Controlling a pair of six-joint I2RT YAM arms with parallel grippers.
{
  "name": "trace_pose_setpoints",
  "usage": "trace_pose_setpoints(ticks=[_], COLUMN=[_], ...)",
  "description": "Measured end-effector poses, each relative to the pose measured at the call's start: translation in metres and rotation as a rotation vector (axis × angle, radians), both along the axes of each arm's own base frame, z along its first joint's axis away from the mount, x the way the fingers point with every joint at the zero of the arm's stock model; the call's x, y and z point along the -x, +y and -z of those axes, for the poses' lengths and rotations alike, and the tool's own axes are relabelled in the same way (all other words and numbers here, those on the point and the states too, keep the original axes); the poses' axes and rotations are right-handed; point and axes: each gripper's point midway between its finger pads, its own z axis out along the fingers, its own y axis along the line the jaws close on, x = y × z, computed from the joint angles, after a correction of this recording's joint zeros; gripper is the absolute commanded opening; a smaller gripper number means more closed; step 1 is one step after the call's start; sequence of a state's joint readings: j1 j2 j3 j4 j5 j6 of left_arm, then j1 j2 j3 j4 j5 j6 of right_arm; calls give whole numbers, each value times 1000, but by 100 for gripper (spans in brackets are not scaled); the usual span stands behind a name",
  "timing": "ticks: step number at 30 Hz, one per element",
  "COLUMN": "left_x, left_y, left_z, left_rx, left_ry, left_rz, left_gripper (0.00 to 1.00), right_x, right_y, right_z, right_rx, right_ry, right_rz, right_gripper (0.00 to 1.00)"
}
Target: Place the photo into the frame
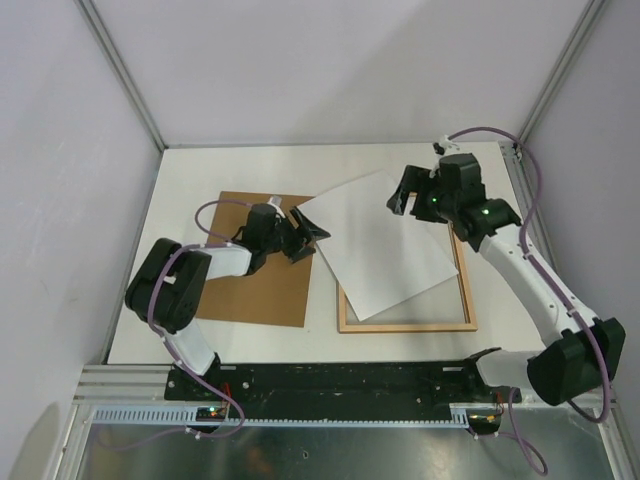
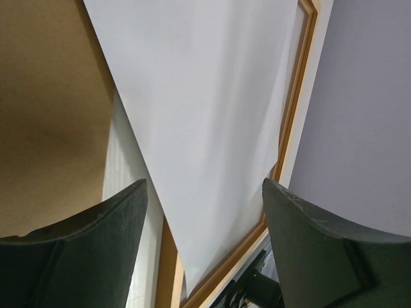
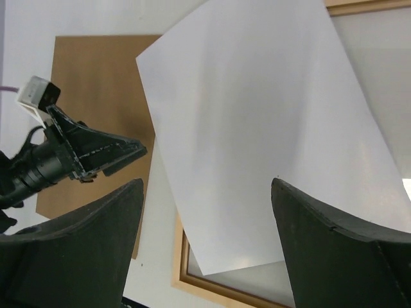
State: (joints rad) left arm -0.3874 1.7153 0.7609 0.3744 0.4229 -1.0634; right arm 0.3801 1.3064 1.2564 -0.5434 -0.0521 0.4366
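We're only partway: the photo [image 1: 380,245] lies blank side up, skewed across the frame [image 1: 410,326] toward the desk's far-left corner, not seated, with left gripper [image 1: 316,233] and right gripper [image 1: 400,190] both spread, seemingly holding nothing.

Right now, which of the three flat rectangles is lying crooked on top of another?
The photo, white side up: it sits rotated across the frame, while the brown board lies flat beside the frame.
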Motion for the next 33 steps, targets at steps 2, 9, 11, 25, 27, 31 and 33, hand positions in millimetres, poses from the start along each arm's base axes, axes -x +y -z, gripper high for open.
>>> trace_pose_setpoints(ticks=[2,9,11,25,27,31,33], left_x=[0,3,3,5,3,-3,-5], left_y=[-7,-18,-18,-7,-10,-16,-20], left_z=[0,7,9,25,26,29,32], left_rx=[5,-7,-16,-90,-90,-86,-85], left_ry=[11,48,53,101,104,108,114], left_rz=[-24,-87,-104,-165,-159,-148,-141], left_gripper=[74,73,73,73,72,71,71], right_x=[2,11,13,14,14,12,11], right_y=[-11,-43,-48,-57,-56,-56,-56], right_z=[-6,-37,-37,-25,-24,-26,-27], right_rx=[-15,-63,-69,-88,-91,-99,-104], right_ry=[-14,-98,-102,-69,-70,-77,-85], right_rz=[18,71,73,74,71,67,65], right_gripper=[85,85,85,85,85,85,85])
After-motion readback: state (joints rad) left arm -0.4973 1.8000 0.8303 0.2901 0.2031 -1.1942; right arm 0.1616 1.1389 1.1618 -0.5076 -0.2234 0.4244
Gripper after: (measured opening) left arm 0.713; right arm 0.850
